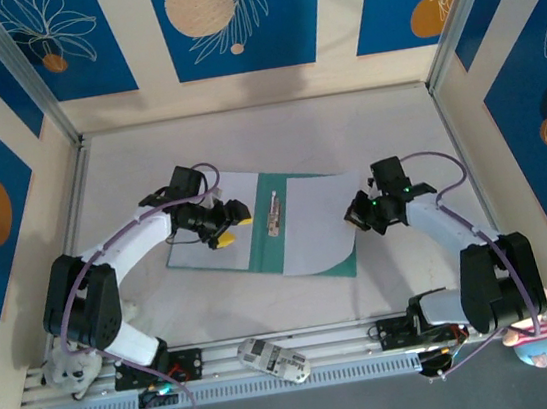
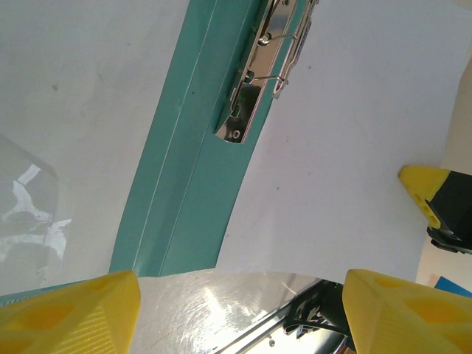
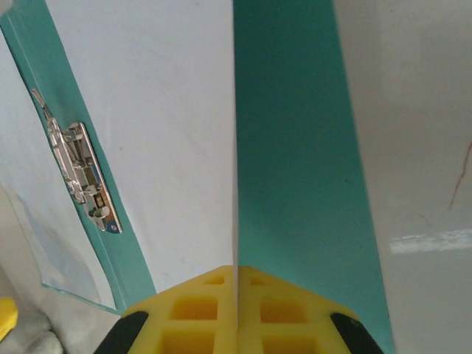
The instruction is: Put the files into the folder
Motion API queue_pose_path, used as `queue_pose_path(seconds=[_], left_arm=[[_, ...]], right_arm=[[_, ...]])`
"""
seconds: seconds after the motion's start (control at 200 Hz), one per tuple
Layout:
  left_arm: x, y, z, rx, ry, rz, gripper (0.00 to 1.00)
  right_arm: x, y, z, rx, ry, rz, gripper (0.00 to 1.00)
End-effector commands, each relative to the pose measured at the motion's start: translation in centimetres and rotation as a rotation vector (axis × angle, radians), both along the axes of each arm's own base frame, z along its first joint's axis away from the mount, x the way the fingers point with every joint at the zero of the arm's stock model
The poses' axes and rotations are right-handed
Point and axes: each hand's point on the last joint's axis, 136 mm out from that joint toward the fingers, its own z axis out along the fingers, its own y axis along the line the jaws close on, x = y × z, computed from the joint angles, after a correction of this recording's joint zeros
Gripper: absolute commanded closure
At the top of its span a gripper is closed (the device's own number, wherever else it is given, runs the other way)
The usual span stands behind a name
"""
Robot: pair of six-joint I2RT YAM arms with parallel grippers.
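The right gripper (image 3: 236,271) is being pinched on the files (image 3: 162,147) at three o'clock, best eased flat over the folder (image 3: 295,147); left gripper (image 1: 223,221) spread.

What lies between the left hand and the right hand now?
In the top view, the open folder: from the left hand, its metal clip on the spine, then a white sheet reaching the right hand.

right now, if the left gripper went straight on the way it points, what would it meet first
Probably the folder, on its teal spine strip below the metal clip, beside the white sheet; the open left gripper hangs above, depth unclear.
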Motion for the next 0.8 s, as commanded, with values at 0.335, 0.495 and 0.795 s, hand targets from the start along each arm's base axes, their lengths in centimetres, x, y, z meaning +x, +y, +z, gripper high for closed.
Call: queue_pose_path(seconds=[0.335, 0.495, 0.795], left_arm=[[-0.5, 0.4, -0.3, -0.015, 0.008, -0.008, 0.27], [-0.7, 0.4, -0.5, -0.018, 0.016, -0.007, 0.27], [-0.7, 0.4, -0.6, -0.023, 0.017, 0.003, 0.27]], right_arm=[[0.4, 1.6, 1.1, 0.196, 0.038, -0.028, 1.00], [0.5, 1.5, 1.7, 0.248, 0.062, -0.050, 1.00], [0.8, 1.2, 3.6, 0.386, 0.057, -0.093, 1.00]])
